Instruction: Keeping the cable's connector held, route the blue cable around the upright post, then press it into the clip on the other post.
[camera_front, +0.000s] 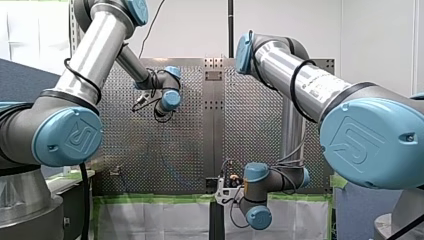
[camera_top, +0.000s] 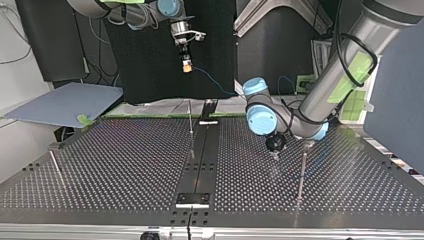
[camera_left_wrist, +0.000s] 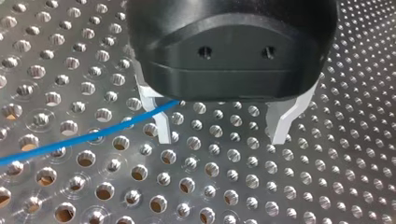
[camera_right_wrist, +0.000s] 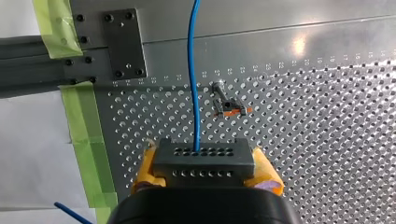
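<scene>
My right gripper (camera_right_wrist: 204, 175) is clamped on the cable's connector (camera_right_wrist: 203, 156): the yellow pads (camera_right_wrist: 145, 170) press on both sides of the dark grey block, which has two rows of small holes. In the top view this gripper hangs well above the bench (camera_top: 125, 150), over the middle of the edge on the arms' side. The blue cable (camera_right_wrist: 193, 70) leaves the connector's face. In the top view it slants down toward my left arm's wrist, where I lose it

My left gripper (camera_left_wrist: 220, 140) is low over the perforated plate, its fingers spread apart and gripping nothing. In its wrist view the cable crosses one metal finger (camera_left_wrist: 161, 128) and goes out of sight under the gripper body; I cannot tell whether it touches that finger. In the top view a thin upright post (camera_top: 302, 170) stands just beside this gripper

In the right wrist view the clip (camera_right_wrist: 227, 106), marked orange, stands on the plate ahead of the connector, just beside the cable's line; the cable is not in it. Strips of green tape (camera_right_wrist: 84, 135) run along the bench's edge
</scene>
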